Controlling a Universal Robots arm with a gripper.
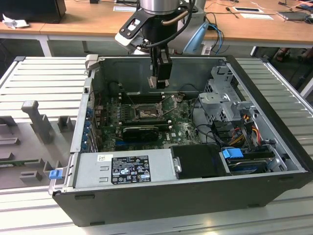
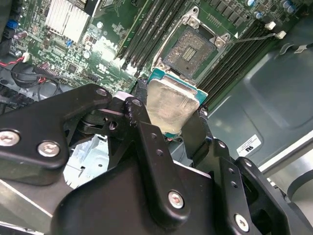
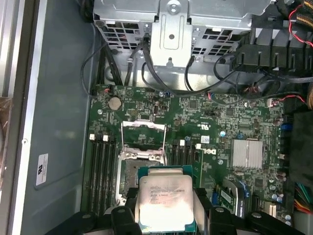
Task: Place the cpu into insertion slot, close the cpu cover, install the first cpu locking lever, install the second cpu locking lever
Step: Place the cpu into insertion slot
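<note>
The gripper (image 2: 168, 120) is clamped on the cpu (image 2: 172, 104). In the second wrist view its two black fingers (image 2: 143, 115) press on opposite edges, w/ the dull metal top facing the camera & a teal-green edge showing round it. The cpu is held in the air, not seated. The insertion slot (image 2: 188, 49) lies past it on the green board (image 2: 105, 49), bare, w/ its dark square middle in plain sight.

In the first wrist view the cpu overlaps one corner of the slot, so approx. half the slot shows beside it. The cpu cover (image 3: 143, 123) is flipped open. It lies back from the slot on the side toward the metal drive cage (image 3: 171, 29), & green board shows through its window. Long black memory slots (image 3: 100, 164) run along both sides of the slot. A ribbed silver cooling block (image 3: 249, 154) sits further off on the board, & a round coin battery (image 3: 114, 103) is near the cover's corner.

In the exterior view the arm reaches down into an open pc case (image 1: 274, 142) lying on a ribbed metal table (image 1: 44, 78). The gripper hangs near the case's far wall, well above the board & apart from the slot. A grey power supply box (image 1: 122, 169) fills the near side of the case, w/ a blue latch (image 1: 234, 152) beside it. Wooden desks (image 1: 78, 22) stand behind.
</note>
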